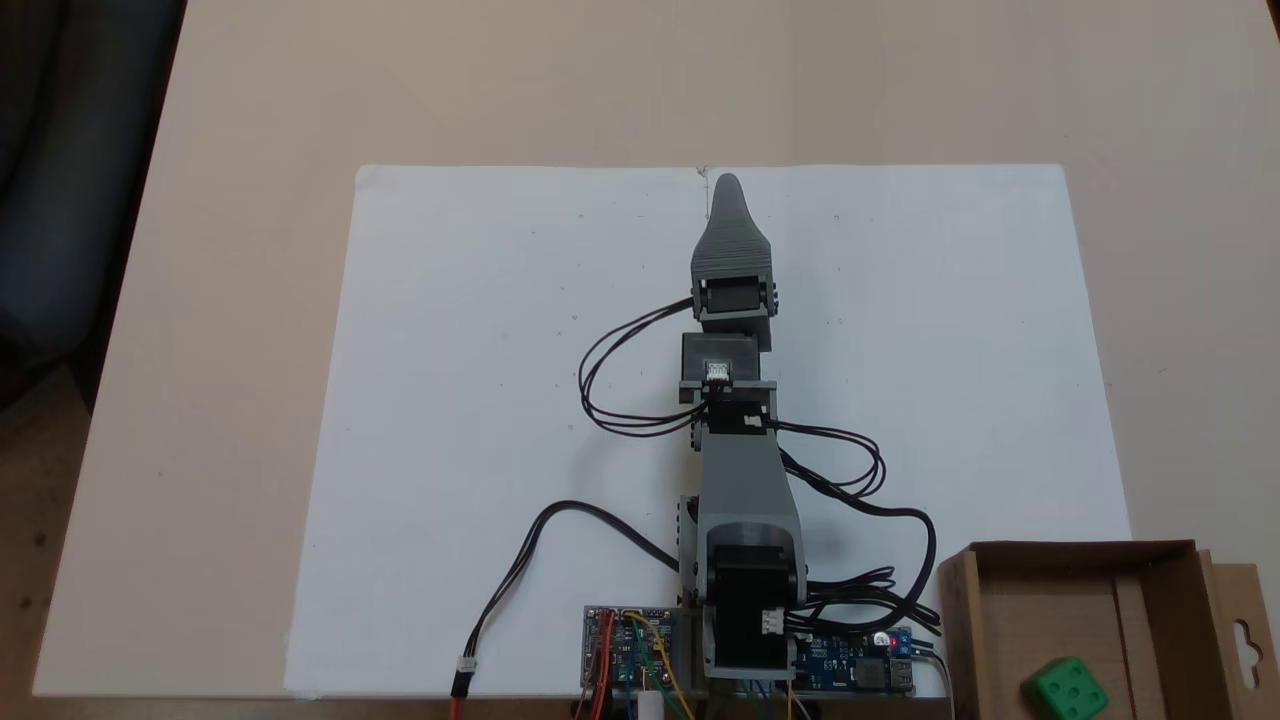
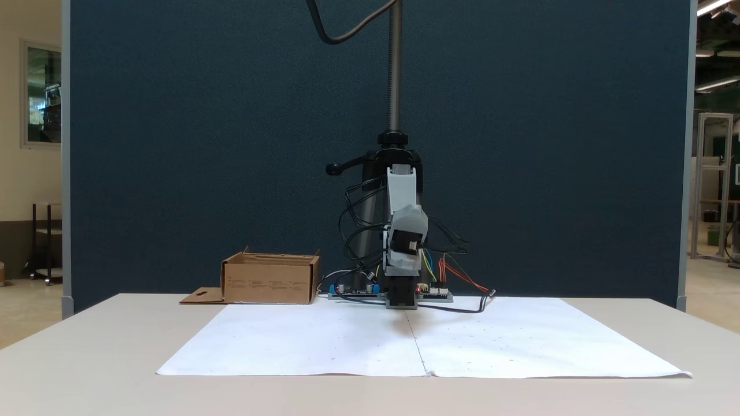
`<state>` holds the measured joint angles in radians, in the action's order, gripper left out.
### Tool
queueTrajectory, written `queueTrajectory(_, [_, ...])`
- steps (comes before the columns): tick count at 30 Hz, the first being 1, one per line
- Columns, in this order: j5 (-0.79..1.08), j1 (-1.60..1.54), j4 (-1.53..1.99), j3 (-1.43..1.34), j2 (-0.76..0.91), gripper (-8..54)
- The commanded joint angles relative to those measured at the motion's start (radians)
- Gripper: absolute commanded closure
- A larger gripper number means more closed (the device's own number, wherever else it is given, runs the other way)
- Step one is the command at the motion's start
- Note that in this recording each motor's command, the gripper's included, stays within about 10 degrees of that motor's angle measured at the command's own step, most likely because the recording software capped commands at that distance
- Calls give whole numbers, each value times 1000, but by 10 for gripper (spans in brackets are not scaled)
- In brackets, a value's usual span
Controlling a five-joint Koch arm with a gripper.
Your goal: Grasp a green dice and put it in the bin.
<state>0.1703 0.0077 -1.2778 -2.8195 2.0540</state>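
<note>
Already inside the bin [image 1: 1160, 590] at lower right of a fixed view: green dice [image 1: 1065, 690], lying on the cardboard floor near the bottom edge of the frame, tilted, pips showing on its top face. Nothing else visible in the box from above. Flap with hang-hole cutout folded out flat at the far right. From the other fixed view, bin [image 2: 270, 281] standing left of centre on the table [image 2: 87, 346], low walls hiding its contents, flap lying flat on its left side.

Stretched up the middle of the overhead-style frame: grey arm [image 1: 745, 480], gripper [image 1: 728, 185] pointing toward the top edge of the white paper [image 1: 480, 400], well apart from the bin. Only one tapered grey tip visible, jaws stacked one behind the other, so open or closed cannot be told. Nothing seen held. Black cables looping on both sides of the arm; circuit boards [image 1: 630, 650] at its base, just beside the bin.
</note>
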Motion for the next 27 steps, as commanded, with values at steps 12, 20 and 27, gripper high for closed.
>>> queueTrajectory(12, [-109, 0, -307, -160, 130, -31])
queueTrajectory(20, [-109, -5, -308, -288, 222, -31])
queueTrajectory(27, [-107, -5, -305, -310, 298, -31])
